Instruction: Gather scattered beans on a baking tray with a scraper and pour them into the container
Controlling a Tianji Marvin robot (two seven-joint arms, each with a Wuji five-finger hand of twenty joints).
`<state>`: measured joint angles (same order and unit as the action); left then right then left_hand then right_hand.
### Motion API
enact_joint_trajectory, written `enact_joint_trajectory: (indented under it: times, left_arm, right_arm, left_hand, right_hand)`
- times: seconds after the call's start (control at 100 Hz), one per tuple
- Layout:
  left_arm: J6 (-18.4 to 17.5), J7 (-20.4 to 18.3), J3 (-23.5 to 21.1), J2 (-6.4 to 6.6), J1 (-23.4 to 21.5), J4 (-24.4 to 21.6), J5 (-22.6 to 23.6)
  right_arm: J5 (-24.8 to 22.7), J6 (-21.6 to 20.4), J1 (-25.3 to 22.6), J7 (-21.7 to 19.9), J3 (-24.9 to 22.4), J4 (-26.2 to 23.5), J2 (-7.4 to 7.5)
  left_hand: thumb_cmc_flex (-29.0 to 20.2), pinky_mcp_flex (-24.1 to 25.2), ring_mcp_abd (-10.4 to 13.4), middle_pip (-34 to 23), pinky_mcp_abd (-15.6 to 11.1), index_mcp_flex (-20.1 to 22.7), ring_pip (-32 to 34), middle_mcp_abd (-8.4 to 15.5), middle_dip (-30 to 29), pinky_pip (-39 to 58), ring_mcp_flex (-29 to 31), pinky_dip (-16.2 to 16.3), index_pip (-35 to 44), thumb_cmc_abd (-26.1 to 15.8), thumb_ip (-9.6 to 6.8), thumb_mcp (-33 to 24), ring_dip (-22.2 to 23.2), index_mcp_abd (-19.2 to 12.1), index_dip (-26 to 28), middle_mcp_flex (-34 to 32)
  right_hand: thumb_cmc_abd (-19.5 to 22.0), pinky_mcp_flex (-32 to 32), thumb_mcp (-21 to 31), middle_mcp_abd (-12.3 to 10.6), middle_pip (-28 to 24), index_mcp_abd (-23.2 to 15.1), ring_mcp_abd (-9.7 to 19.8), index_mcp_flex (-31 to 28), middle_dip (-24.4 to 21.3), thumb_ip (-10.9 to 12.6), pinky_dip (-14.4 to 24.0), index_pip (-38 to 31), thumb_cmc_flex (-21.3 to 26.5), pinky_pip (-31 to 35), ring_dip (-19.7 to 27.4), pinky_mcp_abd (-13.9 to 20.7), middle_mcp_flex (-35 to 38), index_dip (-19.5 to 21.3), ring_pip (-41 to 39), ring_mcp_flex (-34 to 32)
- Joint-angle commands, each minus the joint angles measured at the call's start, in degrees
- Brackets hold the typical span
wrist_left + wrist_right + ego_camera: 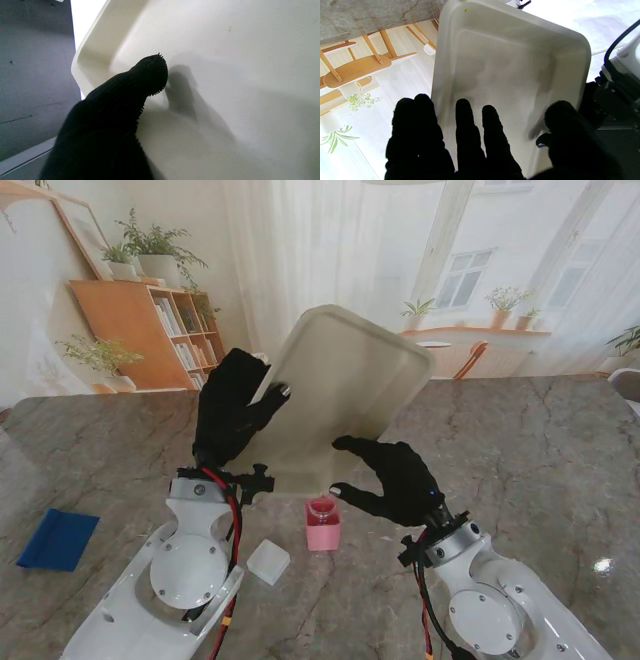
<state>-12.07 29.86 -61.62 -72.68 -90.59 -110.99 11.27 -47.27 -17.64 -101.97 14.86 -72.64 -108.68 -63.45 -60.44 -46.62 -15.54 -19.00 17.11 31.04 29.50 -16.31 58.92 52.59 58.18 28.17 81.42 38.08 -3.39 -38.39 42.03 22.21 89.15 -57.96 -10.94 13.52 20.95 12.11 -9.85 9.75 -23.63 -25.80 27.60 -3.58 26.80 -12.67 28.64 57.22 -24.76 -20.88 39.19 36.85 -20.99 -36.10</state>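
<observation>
White tray [345,380] tilted up | left hand [232,415] grips its edge | right hand [392,477] spread, holding nothing

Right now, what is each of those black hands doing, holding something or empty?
Left hand: shut on the tilted baking tray, gripping its left edge.
Right hand: open, fingers spread by the tray's lower end; contact cannot be told.

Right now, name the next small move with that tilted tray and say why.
Probably let go of the tray with the left hand. The left hand grips its edge, the right hand is open by its low corner over the pink container, and one bean clings near the raised rim.
</observation>
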Motion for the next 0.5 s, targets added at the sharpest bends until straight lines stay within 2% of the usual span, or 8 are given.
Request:
enact_joint_trajectory:
  times: [0.0,0.49]
  left_arm:
    - [0.1,-1.0,0.9,-0.22,-0.7,-1.2,-0.2]
    - [2.1,-1.3,0.2,-0.03,-0.5,-1.8,0.7]
  right_arm:
    - [0.0,-0.5,0.1,-0.9,0.3,-0.6,-0.35]
    - [0.1,-0.2,0.2,-1.0,0.4,-0.5,-0.37]
  left_hand:
    - [-5.1,-9.9,7.6,-1.9,-14.5,0.1,7.6,5.0,0.8,21.3,5.7,3.0,1.7,-6.6,-6.7,-3.9,1.0,2.5,0.8,-3.4]
    - [-5.2,-9.9,7.4,-1.9,-14.5,0.0,7.8,4.9,0.9,21.5,5.6,2.8,1.7,-6.6,-6.5,-3.9,1.0,2.7,0.8,-3.3]
  right_hand:
    - [0.8,-0.2,0.3,-1.0,-0.6,-1.1,11.8,-0.8,0.5,1.5,0.9,-0.5,-0.8,-0.3,0.1,1.8,0.2,0.2,2.9,1.4]
    - [0.8,-0.2,0.3,-0.9,-0.7,-1.1,11.8,-0.8,0.5,1.5,0.9,-0.5,-0.8,-0.3,0.1,1.9,0.2,0.2,2.9,1.4]
